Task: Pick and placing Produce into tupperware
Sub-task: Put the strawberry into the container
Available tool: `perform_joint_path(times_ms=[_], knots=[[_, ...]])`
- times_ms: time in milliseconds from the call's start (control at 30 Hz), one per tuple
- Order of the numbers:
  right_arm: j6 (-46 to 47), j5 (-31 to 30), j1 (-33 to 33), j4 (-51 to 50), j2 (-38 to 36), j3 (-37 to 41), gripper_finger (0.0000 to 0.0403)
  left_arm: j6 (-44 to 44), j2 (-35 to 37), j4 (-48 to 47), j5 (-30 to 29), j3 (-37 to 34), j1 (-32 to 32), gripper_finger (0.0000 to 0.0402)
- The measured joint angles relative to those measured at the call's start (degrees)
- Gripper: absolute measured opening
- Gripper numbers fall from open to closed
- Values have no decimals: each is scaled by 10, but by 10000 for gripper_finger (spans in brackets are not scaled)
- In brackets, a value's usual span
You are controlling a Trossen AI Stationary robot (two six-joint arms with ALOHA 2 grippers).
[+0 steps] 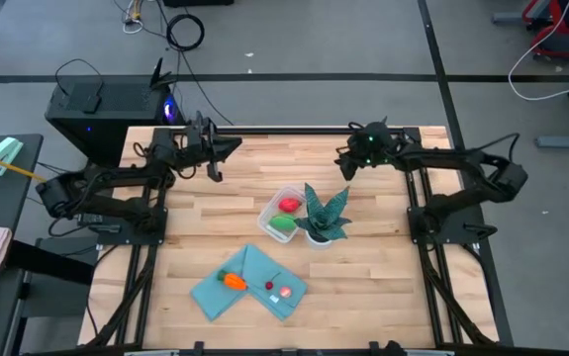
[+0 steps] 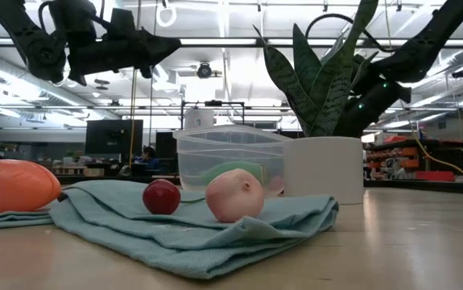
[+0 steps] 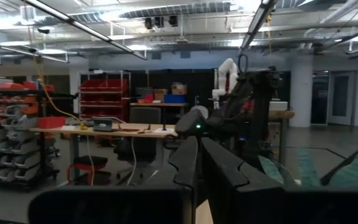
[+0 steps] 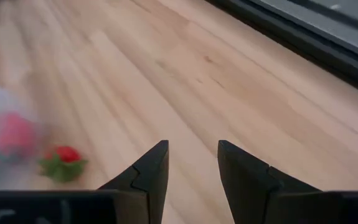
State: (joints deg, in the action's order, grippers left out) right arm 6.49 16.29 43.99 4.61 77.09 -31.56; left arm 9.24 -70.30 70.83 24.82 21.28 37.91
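Observation:
The clear tupperware [image 1: 284, 213] stands mid-table beside the potted plant, with a red round piece [image 1: 289, 205] and a green oval [image 1: 282, 224] inside it. An orange carrot-like piece [image 1: 233, 280], a small dark red piece [image 1: 269, 287] and a pale pink piece [image 1: 286, 293] lie on the teal cloth [image 1: 249, 282]. The low view shows them as the orange piece [image 2: 14, 185], red piece [image 2: 161, 196] and pink piece [image 2: 234, 195]. My left gripper [image 1: 215, 150] hovers shut near the far left. My right gripper [image 1: 348, 160] hovers open near the far edge, pointing down at bare wood [image 4: 191, 155].
A spiky plant in a white pot [image 1: 324, 220] stands against the tupperware's right side. The teal cloth lies near the table's near edge. In the right wrist view a blurred red shape [image 4: 7, 137] and a small red-and-green piece [image 4: 63, 162] show near the box. Bare wood lies left and right.

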Motion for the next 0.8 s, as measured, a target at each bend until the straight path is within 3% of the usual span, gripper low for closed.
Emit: perform_joint_path(times_ms=[100, 500, 800], knots=[[22, 46, 7, 9, 12, -1, 145, 6, 0, 0, 8, 0, 11, 28], [84, 115, -22, 14, 84, -42, 145, 7, 0, 5, 10, 0, 24, 35], [56, 129, -47, -123, 149, -156, 145, 6, 0, 2, 10, 0, 24, 33]])
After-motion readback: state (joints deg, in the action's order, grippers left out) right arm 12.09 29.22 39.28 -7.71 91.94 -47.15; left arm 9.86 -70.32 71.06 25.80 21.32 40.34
